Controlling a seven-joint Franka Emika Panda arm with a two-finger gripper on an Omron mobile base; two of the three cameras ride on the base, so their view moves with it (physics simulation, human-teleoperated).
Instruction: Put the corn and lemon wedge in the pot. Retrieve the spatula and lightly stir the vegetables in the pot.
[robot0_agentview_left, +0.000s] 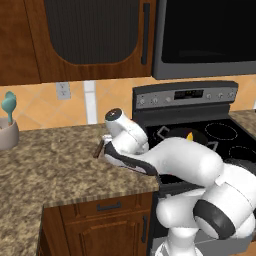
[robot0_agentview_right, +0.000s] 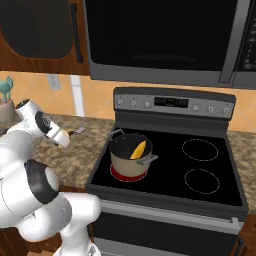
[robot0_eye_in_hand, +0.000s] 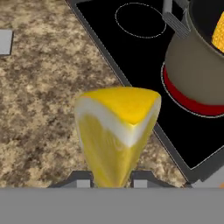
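Pincer (robot0_eye_in_hand: 109, 183) clamped on lemon wedge (robot0_eye_in_hand: 116, 131), rind end away from fingers, long axis along them.

Speckled brown stone bench (robot0_agentview_left: 45, 170) adjoins a black glass-top stove (robot0_agentview_right: 200, 170). Dark wood cabinets (robot0_agentview_left: 30, 45) above; tan tiled wall (robot0_agentview_left: 40, 102) with outlet (robot0_agentview_left: 63, 90); microwave (robot0_agentview_right: 160, 40) overhead.

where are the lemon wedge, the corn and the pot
lemon wedge (robot0_eye_in_hand: 116, 131), hand view, on its cut yellow face
corn (robot0_agentview_right: 138, 149), right base view, on the cob's middle inside the pot
pot (robot0_agentview_right: 125, 162), right base view, on its beige side wall
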